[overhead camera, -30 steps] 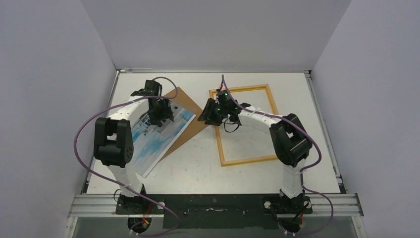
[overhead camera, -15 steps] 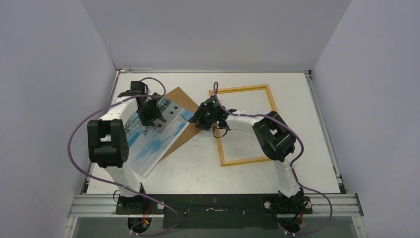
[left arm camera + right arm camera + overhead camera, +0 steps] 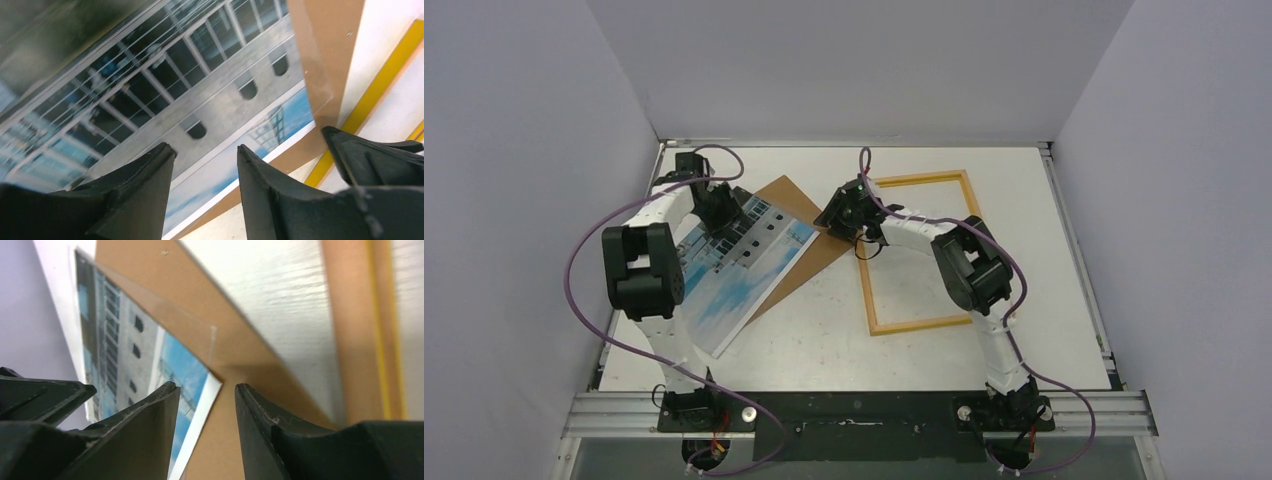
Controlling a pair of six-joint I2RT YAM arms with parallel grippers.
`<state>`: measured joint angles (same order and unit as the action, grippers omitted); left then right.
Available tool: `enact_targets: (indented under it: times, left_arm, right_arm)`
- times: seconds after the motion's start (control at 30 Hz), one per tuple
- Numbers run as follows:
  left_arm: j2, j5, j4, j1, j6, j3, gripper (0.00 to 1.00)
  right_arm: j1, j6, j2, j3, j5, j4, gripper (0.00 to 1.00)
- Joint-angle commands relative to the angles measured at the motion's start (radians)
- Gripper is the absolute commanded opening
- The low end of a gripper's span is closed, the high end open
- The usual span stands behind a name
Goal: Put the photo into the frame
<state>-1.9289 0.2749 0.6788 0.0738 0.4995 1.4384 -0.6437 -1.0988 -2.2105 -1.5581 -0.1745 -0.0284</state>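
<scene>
Look at the top view first. The white table [image 3: 824,335] is the biggest thing. The frame [image 3: 924,325] lies flat on it, at about 3 o'clock from the middle of the table. It is thin, yellow and wood-coloured, and you can see bare table through it.

The photo [image 3: 734,275] lies at about 9 o'clock, well apart from the frame. It is turned slantwise, with its building end pointing to 1 o'clock. It rests partly on a brown board [image 3: 786,193], which sticks out from under it toward 2 o'clock. One corner of the board reaches almost to the frame.

A clear sheet [image 3: 190,325] lies on top of the photo (you can only spot its shiny edge in the wrist views).

Your left gripper [image 3: 722,215] is over the photo's far end, at about 11 o'clock. Its two fingers [image 3: 135,200] stand part-way apart, and nothing is between them. Whether they touch the paper, you cannot tell.

Your right gripper [image 3: 836,218] is over the board's corner, just beside the frame's 10 o'clock corner. Its fingers [image 3: 280,440] are part-way apart too, and they hold nothing.
</scene>
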Motion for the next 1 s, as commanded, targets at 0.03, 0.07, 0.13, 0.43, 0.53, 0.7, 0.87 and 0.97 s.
enact_targets:
  times: [0.03, 0.07, 0.13, 0.43, 0.53, 0.7, 0.87, 0.97]
  left_arm:
    - [-0.076, 0.073, -0.133, -0.001, 0.061, 0.091, 0.48]
    - [-0.087, 0.071, -0.141, 0.002, 0.060, 0.110, 0.48]
    - [-0.109, 0.067, -0.152, 0.008, 0.047, 0.146, 0.49]
    - [-0.182, 0.005, -0.150, 0.075, -0.123, 0.310, 0.69]
    - [-0.221, -0.036, -0.132, 0.095, -0.199, 0.365, 0.73]
    - [-0.321, -0.043, -0.069, 0.108, -0.329, 0.497, 0.76]
    - [-0.431, -0.034, 0.021, 0.123, -0.395, 0.656, 0.78]
    - [-0.488, -0.016, 0.065, 0.132, -0.410, 0.740, 0.78]
  right_arm:
    - [0.020, 0.019, -0.040, -0.045, 0.024, -0.014, 0.45]
    - [0.022, 0.013, -0.046, -0.045, 0.020, -0.011, 0.45]
    - [0.026, 0.004, -0.057, -0.048, 0.009, 0.008, 0.46]
    - [0.027, -0.033, -0.076, -0.053, -0.003, -0.001, 0.46]
    - [0.029, -0.033, -0.073, -0.046, -0.004, -0.005, 0.46]
    - [0.033, -0.035, -0.077, -0.029, -0.029, 0.015, 0.50]
    - [0.042, -0.035, -0.079, -0.021, -0.044, 0.005, 0.50]
    - [0.044, -0.034, -0.080, -0.012, -0.053, 0.007, 0.51]
